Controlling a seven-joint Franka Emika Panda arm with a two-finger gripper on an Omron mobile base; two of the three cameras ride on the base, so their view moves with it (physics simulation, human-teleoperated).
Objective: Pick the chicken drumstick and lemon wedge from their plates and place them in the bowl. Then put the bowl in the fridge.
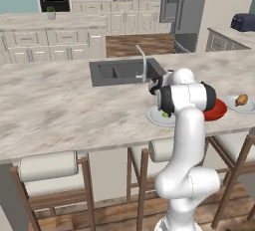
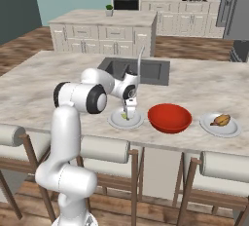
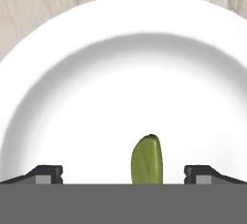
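No brand, label or writing can be read on anything here. The bench (image 2: pixel 204 86) has a pale marbled stone top with a dark sink (image 2: pixel 141 70) set in it and a thin curved faucet (image 2: pixel 139 59) at its edge. Stools with wooden legs (image 2: pixel 116 154) stand along its near side. Behind it are a wooden floor, white cabinets (image 2: pixel 104 37), a teal wall with a dark oven (image 2: pixel 126 1), and the grey fridge (image 2: pixel 236 8) at the right.

The claw (image 2: pixel 129 114) points down over the left plate (image 2: pixel 116 121), very near it. In the hand view its two fingers (image 3: pixel 46 174) stand wide apart, released, and the lemon wedge (image 3: pixel 147 160) lies on the plate between them, touched by neither.

The red bowl (image 2: pixel 169 118) sits just beside this plate on the right. Further right, the chicken drumstick (image 2: pixel 222 120) lies on the second plate (image 2: pixel 228 130).
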